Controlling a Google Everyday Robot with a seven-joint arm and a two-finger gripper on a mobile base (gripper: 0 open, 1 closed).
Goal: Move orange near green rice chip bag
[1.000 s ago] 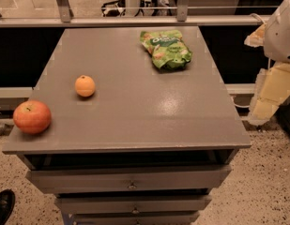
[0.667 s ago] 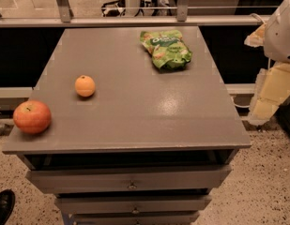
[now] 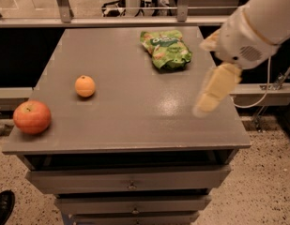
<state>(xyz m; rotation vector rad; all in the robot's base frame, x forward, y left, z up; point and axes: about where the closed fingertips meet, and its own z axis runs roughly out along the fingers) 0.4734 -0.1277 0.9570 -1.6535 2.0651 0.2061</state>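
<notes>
1. Lower left of the frame: the red-orange apple [image 3: 32,117] sits near the front-left corner of the grey cabinet top [image 3: 135,125]. It is near the orange, so a badly aimed reach could take it for the target or knock it off the edge.
2. Left of centre: the orange [image 3: 85,86] rests alone on the bare top, well apart from the bag. It is round, and an off-centre pinch would likely squirt it out and roll it toward the left edge.
3. Right of the frame: the gripper [image 3: 212,90] hangs over the right side of the top, far from the orange. It is spread wide open. A low crossing could scrape the surface.
4. Upper centre: the green rice chip bag [image 3: 165,48] lies near the far edge. A careless set-down could shove this light pouch backward.
5. Containers: the drawers [image 3: 131,179] at the bottom are shut, contents hidden. The bag's contents are not visible either.
</notes>
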